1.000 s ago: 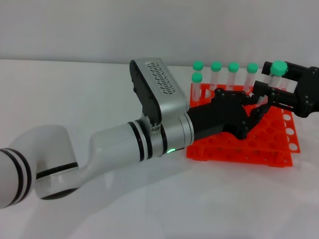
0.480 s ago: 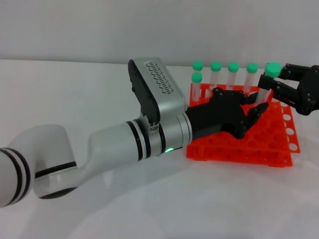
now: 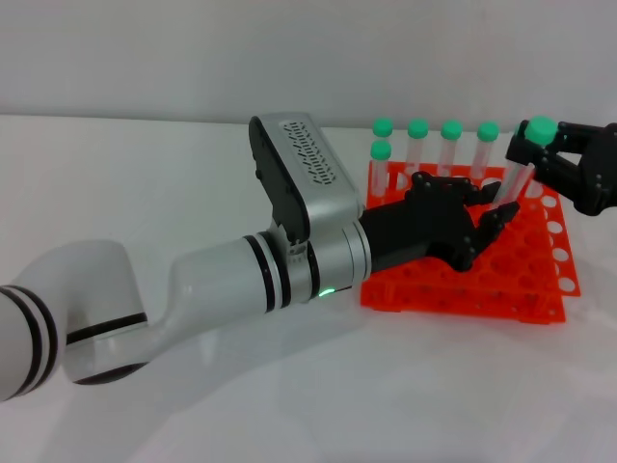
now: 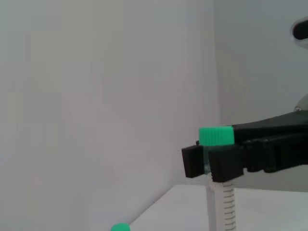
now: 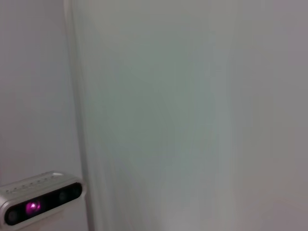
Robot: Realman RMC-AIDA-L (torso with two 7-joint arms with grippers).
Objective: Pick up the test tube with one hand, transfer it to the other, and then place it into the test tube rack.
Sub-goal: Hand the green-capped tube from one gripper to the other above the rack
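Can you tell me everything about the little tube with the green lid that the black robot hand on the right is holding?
The test tube is slim, clear plastic with a bright green screw cap on top and printed measuring marks down its side. It is tilted, cap leaning away from the other arm. The right gripper pinches it just under the cap. Its lower end reaches down to the left gripper, which hangs over the orange test tube rack; that gripper is closed on it.

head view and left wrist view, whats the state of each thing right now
Clear plastic test tube with green cap: tilted, held near its cap, above the rack.
Right black gripper: shut on the tube.
Left black gripper: fingers nearly closed, over the rack.
Orange plastic rack: flat on the table.
Five green-capped tubes: upright in the rack.
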